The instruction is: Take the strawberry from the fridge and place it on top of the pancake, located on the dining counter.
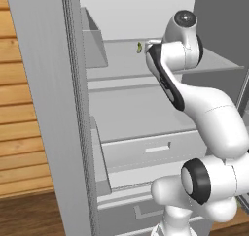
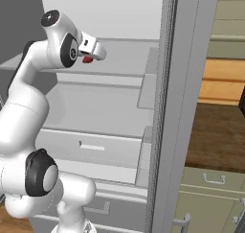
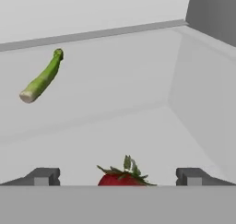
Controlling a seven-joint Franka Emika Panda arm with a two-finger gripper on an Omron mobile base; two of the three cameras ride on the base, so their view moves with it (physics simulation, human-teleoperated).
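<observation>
Gripper (image 3: 117, 177): fingers spread wide, pinching nothing.
Strawberry (image 3: 122, 176): on the fridge (image 1: 146, 113) shelf, between the fingertips.
Hand view: a green stalk (image 3: 41, 78) lies farther back.
Right base view: red strawberry under the hand.

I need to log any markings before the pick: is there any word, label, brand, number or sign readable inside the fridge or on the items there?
None: no text shows on the fridge, the strawberry, the green stalk or the gripper.
</observation>
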